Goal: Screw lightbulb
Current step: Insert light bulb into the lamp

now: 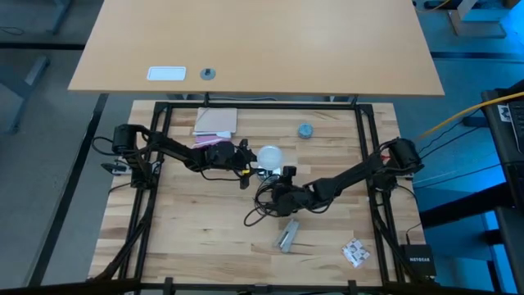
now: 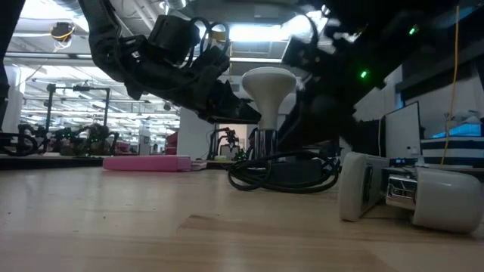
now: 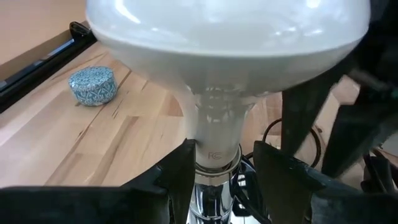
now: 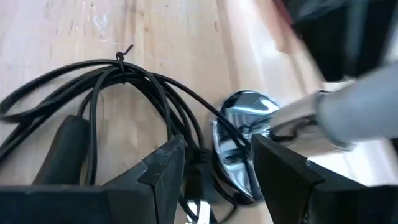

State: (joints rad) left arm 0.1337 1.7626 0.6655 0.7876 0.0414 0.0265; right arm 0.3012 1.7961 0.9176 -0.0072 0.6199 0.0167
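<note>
The frosted-white lightbulb (image 1: 270,154) stands upright, neck down, in the silvery socket (image 2: 263,142) at the table's middle. The socket's black cord (image 4: 93,93) lies coiled on the wood beside it. My left gripper (image 3: 217,152) reaches in from the table's left, one finger on each side of the bulb's narrow neck. My right gripper (image 4: 214,149) comes slanting down from the right, its fingers beside the socket (image 4: 239,140), with strands of cord between them. My left gripper has the lightbulb's neck (image 3: 214,146), just above the socket, between its two fingers. The fingers come nearly level from the table's left, under the globe. The bulb stays upright in the socket. My right gripper has only cord between its two fingers, slanting down from the table's right. One finger (image 4: 273,168) lies against the socket's side, and cord hides the other side. The socket rests on the table.
A small blue-grey round cap (image 1: 304,130) sits toward the far edge. A pink-and-white pad (image 1: 215,122) lies at the far left. Near the front edge are a silvery-white device (image 1: 287,236) and a small packet (image 1: 355,252). Black frame rails (image 1: 366,139) border the board.
</note>
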